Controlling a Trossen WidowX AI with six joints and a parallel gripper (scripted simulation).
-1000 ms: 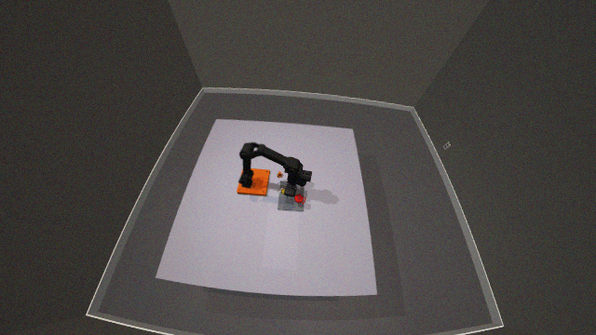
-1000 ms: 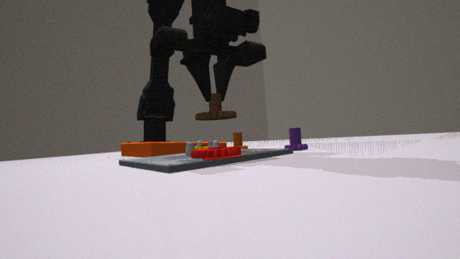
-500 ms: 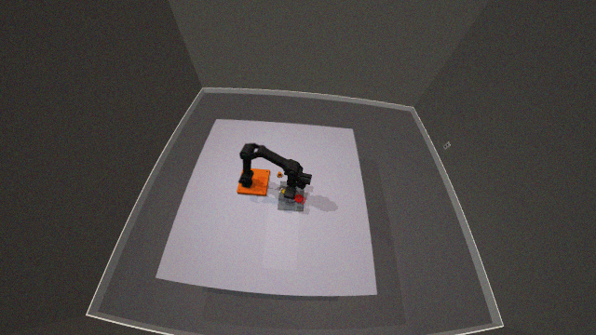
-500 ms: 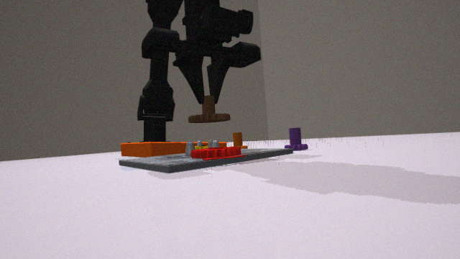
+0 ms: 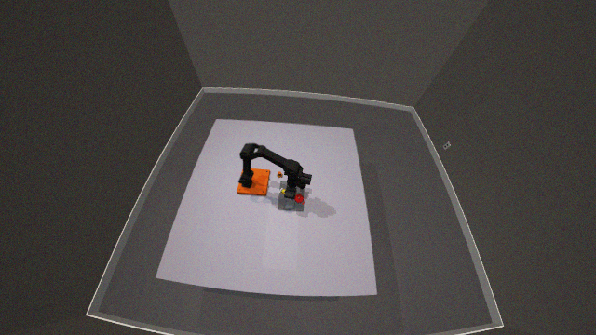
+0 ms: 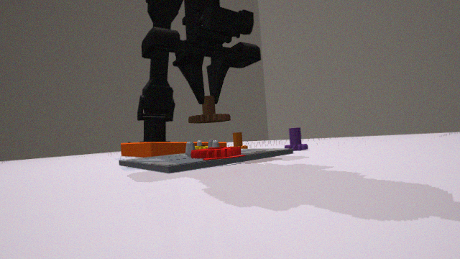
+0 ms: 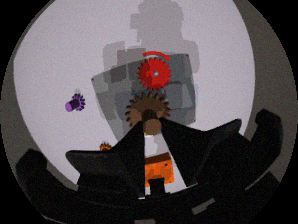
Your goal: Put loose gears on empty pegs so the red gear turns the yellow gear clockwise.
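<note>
My gripper [image 6: 209, 101] [image 7: 150, 123] is shut on the stem of a brown gear [image 6: 209, 118] [image 7: 136, 108]. The gear hangs level above the grey board [image 5: 284, 206] [image 6: 143, 164] [image 7: 107, 95], clear of it. The red gear [image 5: 299, 199] [image 6: 215, 152] [image 7: 150, 75] sits on the board. The yellow gear [image 5: 283, 191] [image 6: 200, 147] shows only in part, behind pegs in the exterior view; the brown gear and fingers hide it in the wrist view. Short grey pegs [image 6: 189, 149] stand behind the red gear. The red arrow [image 7: 156, 53] lies beside the red gear.
A small orange gear [image 5: 279, 175] [image 6: 237, 139] [image 7: 105, 146] stands on the table near the orange base plate [image 5: 261, 186] [image 6: 136, 149] [image 7: 159, 172]. A purple gear [image 6: 295, 138] [image 7: 75, 103] stands on the table beside the board.
</note>
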